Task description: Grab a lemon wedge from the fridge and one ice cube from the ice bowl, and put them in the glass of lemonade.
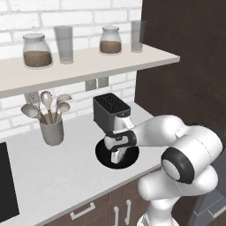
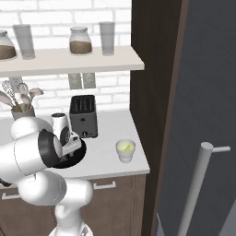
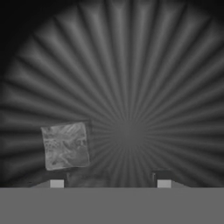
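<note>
My gripper (image 1: 116, 157) reaches down into the glossy black ice bowl (image 1: 131, 157) on the counter, in front of the toaster. In the hand view the ribbed floor of the ice bowl (image 3: 131, 87) spreads ahead. A pale translucent ice cube (image 3: 65, 145) lies on it just above the left fingertip (image 3: 57, 183). The gripper (image 3: 110, 183) is open, its tips wide apart and clear of that cube. The glass of lemonade (image 2: 125, 150) stands right of the ice bowl (image 2: 81, 155), near the counter's end. The grey fridge (image 2: 207, 92) rises at the far right. The lemon wedge is in the glass.
A black toaster (image 1: 111, 110) stands just behind the bowl. A grey utensil holder (image 1: 51, 130) with spoons sits to the left. The shelf (image 1: 88, 66) above carries jars and tall tumblers. A dark tall cabinet (image 2: 152, 92) separates the counter from the fridge.
</note>
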You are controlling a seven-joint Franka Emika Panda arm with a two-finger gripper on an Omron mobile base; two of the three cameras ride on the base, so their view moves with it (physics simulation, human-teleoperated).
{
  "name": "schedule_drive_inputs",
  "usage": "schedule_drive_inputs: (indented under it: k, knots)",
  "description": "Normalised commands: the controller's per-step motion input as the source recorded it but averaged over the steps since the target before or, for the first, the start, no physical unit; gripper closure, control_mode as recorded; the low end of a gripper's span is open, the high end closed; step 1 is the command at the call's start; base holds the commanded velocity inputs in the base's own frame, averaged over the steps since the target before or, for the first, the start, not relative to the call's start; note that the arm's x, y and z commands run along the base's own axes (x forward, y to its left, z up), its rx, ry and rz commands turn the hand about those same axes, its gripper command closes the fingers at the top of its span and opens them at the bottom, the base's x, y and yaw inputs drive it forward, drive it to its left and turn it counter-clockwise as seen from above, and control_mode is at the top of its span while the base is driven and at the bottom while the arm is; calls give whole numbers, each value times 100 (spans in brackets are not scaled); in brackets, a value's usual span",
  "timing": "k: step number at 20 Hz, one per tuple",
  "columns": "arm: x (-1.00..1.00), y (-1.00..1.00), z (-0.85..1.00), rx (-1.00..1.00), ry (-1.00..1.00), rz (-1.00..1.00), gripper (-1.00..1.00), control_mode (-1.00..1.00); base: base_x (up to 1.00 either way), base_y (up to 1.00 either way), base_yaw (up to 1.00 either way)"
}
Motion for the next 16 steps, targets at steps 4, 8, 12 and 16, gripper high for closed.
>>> schedule_drive_inputs:
  k: [4, 8, 12, 16]
  knots:
    - [-1, 0, 0, 0, 0, 0, 100, -100, 0, 0, 0]
    - [-5, 0, 0, 0, 1, 0, 100, -100, 0, 0, 0]
    - [-11, 0, 10, 0, 2, -1, 100, -100, 0, 0, 0]
    - [-40, -3, 88, 0, -2, -9, 100, -100, 0, 0, 0]
